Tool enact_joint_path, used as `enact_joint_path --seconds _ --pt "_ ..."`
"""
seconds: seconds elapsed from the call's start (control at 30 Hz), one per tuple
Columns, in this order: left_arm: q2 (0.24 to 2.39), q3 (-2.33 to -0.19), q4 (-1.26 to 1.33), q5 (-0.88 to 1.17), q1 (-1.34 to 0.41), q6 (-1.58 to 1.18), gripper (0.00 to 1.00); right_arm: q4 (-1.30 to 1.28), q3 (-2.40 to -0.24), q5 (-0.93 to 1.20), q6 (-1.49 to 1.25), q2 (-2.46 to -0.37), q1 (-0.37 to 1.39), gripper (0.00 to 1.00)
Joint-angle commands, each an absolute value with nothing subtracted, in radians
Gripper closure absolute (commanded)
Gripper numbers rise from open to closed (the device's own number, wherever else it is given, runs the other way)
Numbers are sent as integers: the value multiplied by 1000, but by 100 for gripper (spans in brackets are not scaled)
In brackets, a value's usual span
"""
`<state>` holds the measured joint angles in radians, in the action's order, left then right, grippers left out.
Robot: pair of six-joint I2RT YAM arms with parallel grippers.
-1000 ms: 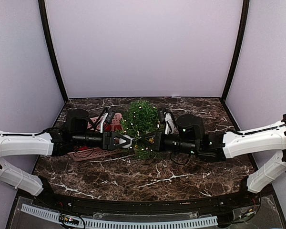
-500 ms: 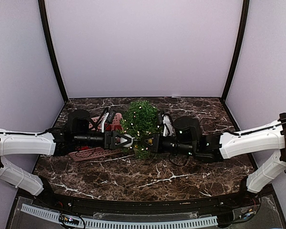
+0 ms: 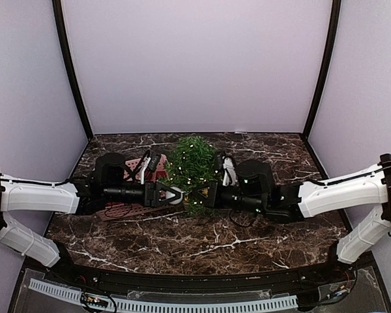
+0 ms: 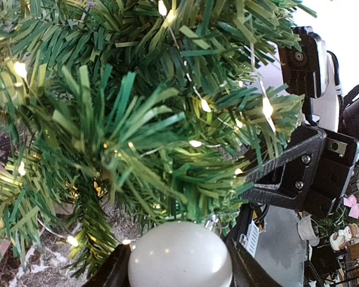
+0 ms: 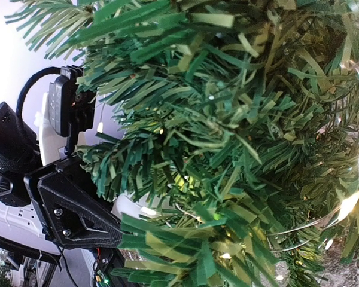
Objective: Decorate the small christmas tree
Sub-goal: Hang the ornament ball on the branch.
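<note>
Halfway across the table stands the small christmas tree: light, tippy, soft springy needles, best steadied low at the trunk. The left gripper clasps a white ball, probably fragile; the right gripper is clenched tight among branches.

The small christmas tree fills most of the picture. Little lights glow among its green needles. At the bottom, a round white ball sits squeezed between the two black fingers of the left end effector. The black right end effector pokes into the branches on the right side.
</note>
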<state>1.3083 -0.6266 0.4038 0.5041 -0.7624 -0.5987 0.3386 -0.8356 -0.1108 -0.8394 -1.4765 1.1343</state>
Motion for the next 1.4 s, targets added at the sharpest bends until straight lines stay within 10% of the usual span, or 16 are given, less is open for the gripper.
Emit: enact_joint_path --seconds 0.0,0.4,0.87,1.37 --pt "1313 -608 448 479 -763 -590 64 385 -841 -145 -849 -1490 1143 100" --pt "1334 -612 489 483 -763 -587 60 390 -844 -150 -854 -1508 1143 100" --pt "1289 -562 467 465 -763 -598 29 407 -833 -164 -862 -1487 1144 100" --pt "1348 -568 572 570 -763 -611 26 419 -829 -167 -866 -1479 1143 100"
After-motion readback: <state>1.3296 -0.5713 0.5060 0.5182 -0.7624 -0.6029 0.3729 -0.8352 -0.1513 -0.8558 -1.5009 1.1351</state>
